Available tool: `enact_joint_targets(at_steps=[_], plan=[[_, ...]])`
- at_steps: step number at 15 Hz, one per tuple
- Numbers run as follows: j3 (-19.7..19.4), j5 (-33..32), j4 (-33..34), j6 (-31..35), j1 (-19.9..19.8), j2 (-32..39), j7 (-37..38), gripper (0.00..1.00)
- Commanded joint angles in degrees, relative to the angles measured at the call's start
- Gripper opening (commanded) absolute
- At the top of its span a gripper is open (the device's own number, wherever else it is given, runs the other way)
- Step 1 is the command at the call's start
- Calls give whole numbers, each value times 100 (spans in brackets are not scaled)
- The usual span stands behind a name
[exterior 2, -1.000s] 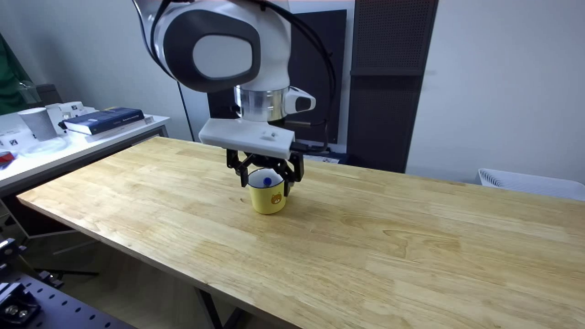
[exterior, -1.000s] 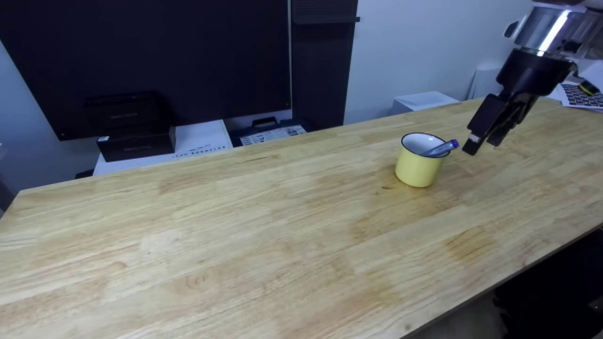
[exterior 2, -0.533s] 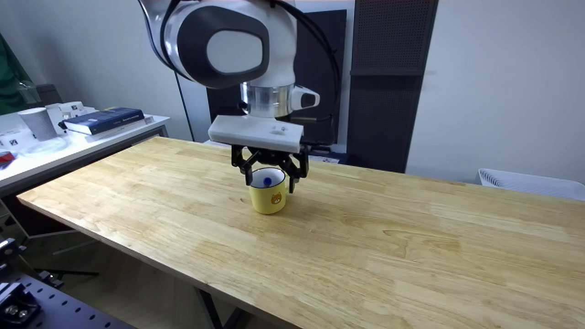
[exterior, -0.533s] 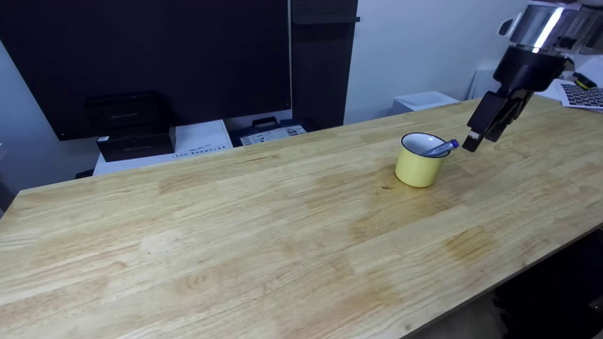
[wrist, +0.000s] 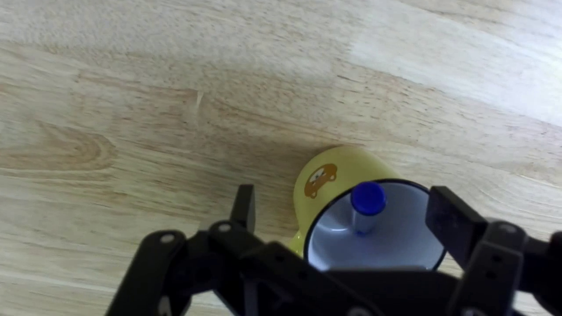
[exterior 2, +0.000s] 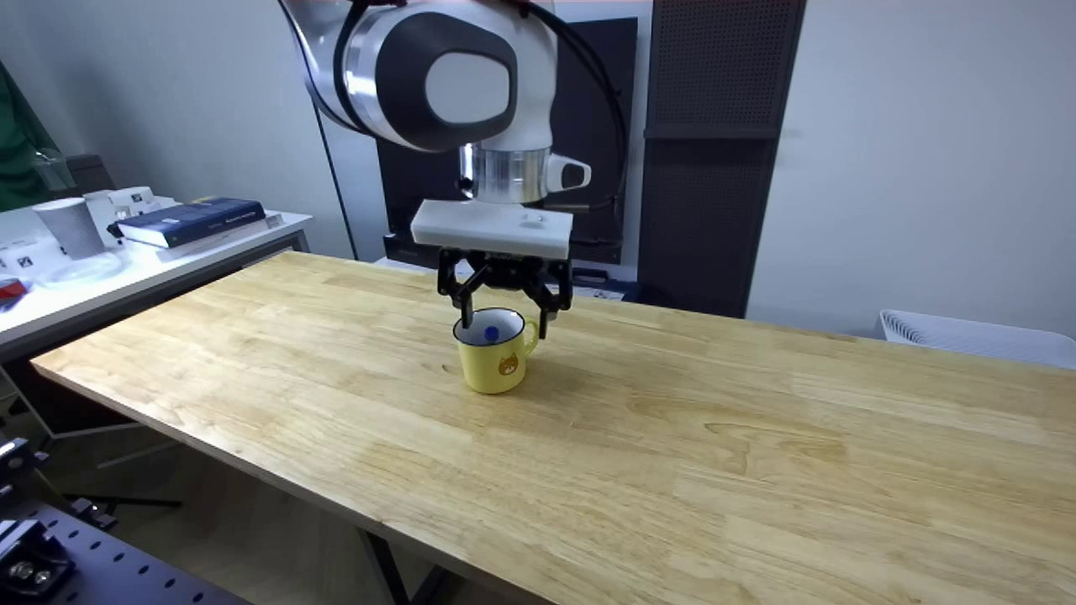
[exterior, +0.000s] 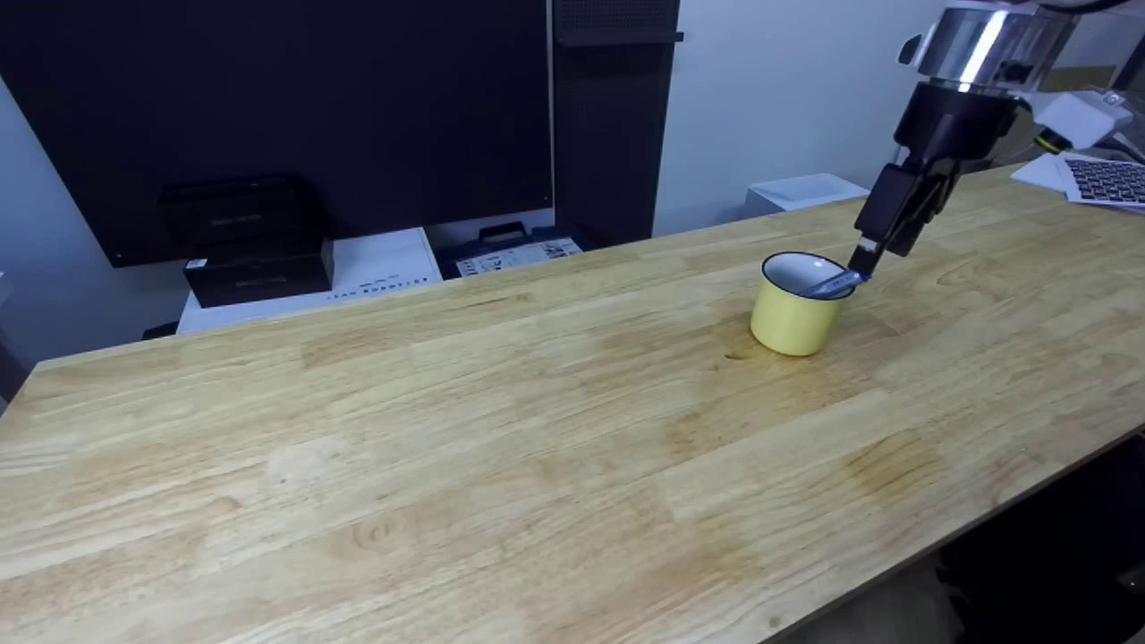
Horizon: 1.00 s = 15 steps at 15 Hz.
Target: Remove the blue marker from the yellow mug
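The yellow mug (exterior: pixel 792 322) stands upright on the wooden table, also in an exterior view (exterior 2: pixel 490 372) and the wrist view (wrist: pixel 347 169). The blue marker (wrist: pixel 369 199) leans inside it, its blue end at the rim; it shows in both exterior views (exterior: pixel 830 285) (exterior 2: pixel 492 334). My gripper (wrist: pixel 342 193) is open and empty above the mug. In the wrist view the marker end lies between the fingers, nearer the right one, touching neither. In both exterior views the gripper (exterior: pixel 880 261) (exterior 2: pixel 504 329) is at rim height or just above; one fingertip overlaps the marker's end.
The wooden table (exterior: pixel 402 465) carries a laptop (exterior: pixel 1109 182) at its far end. Boxes (exterior: pixel 259 277) stand behind its back edge. A white side table holds a book (exterior 2: pixel 192 220) and a grey cup (exterior 2: pixel 71 227). The mug's handle (exterior 2: pixel 531 338) sticks out beside a finger.
My gripper has moved toward the mug: leftward in one exterior view, rightward and slightly up in another. The fingers stay open. The mug and marker have not moved.
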Motion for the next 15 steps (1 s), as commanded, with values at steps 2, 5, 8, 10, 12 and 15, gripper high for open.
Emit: enact_joint_targets(at_steps=[2, 5, 8, 10, 12, 15], plan=[[-56, -317, 610, -439, 273, 304, 401, 100], [-29, -333, 686, -517, 338, 340, 457, 100], [4, -304, 626, -472, 353, 327, 471, 100], [22, -290, 587, -445, 356, 323, 478, 100], [43, -257, 531, -398, 346, 296, 476, 100], [51, -230, 489, -352, 329, 277, 482, 67]])
